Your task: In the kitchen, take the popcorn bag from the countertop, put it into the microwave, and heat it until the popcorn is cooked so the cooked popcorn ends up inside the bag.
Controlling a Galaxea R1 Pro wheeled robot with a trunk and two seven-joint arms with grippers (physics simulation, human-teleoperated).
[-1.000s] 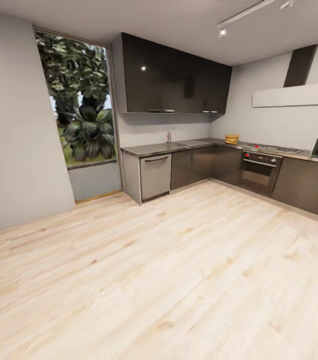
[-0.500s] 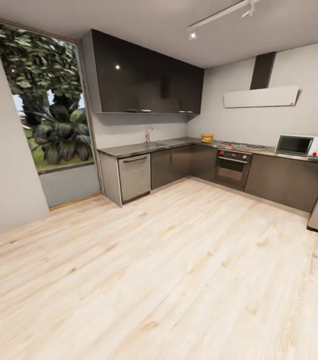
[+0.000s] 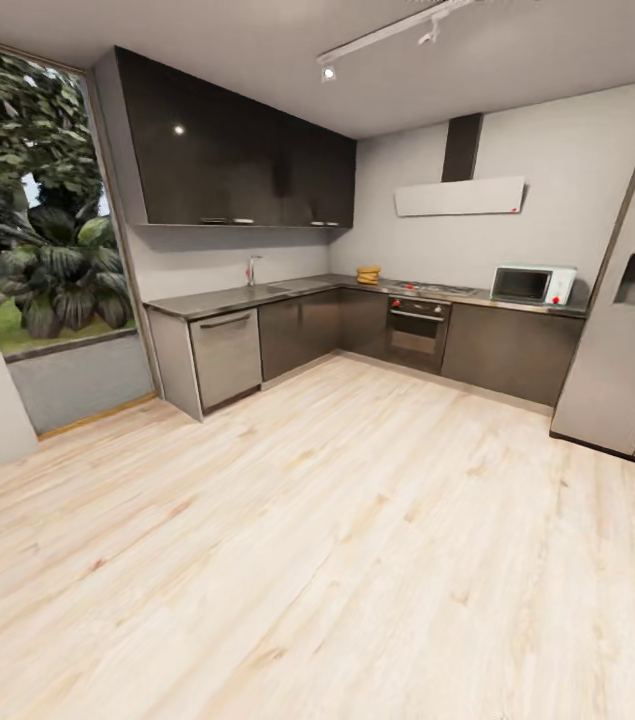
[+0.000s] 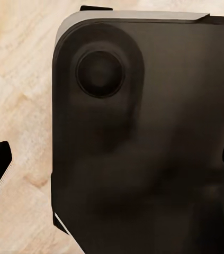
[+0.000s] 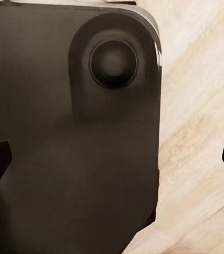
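With the microwave [image 3: 532, 284] far off on the surface [image 3: 257, 297] at right of frame, both arms hang over the robot's base [image 4: 143, 148], jaws released and empty.

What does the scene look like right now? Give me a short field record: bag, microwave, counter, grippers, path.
popcorn bag: tan sack on the countertop in the far corner, beside the gas hob
microwave: on the counter past the hob, door shut, next to the tall fridge
left gripper: open, nothing held, over the robot's dark base
right gripper: open, nothing held
path: wooden floor lies between robot and counter
stage: bag not yet reached
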